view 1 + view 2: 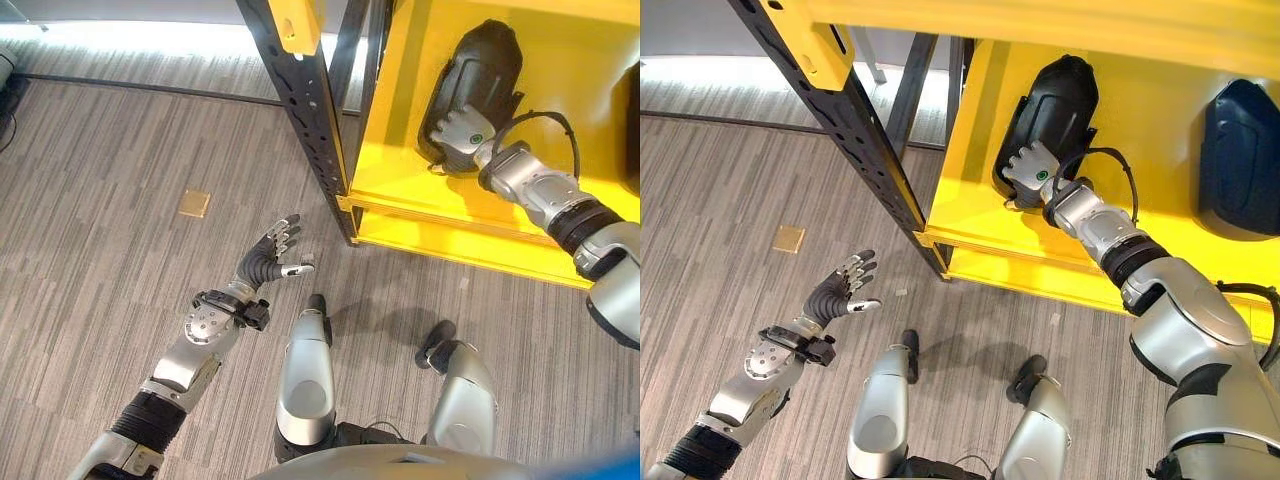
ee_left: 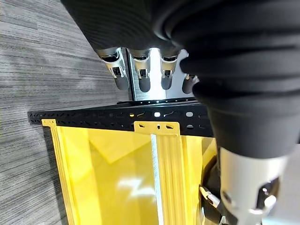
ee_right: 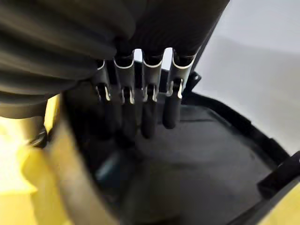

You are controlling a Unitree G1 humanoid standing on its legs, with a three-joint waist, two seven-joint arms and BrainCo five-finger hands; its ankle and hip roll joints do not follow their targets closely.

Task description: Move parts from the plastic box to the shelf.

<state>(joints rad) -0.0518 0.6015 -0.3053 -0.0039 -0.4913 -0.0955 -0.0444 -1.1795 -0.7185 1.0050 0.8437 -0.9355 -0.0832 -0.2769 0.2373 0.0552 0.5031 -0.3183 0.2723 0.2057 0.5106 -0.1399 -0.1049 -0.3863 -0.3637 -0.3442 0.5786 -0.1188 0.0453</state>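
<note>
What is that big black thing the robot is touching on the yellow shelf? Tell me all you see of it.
The black part is a large, rounded, matte shell, plastic by its look, with a raised rim and ribs inside. It lies on the yellow shelf, near the black post. The right robot hand rests against it, fingers bent over its dark surface. Whether it is fully set down is unclear.

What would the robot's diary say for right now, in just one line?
right hand: bent fingers on black part on yellow shelf | left hand: open, idle above the floor | second dark part: on shelf

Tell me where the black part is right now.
The black part lies on the yellow shelf, under the right robot hand, beside the black upright post.
</note>
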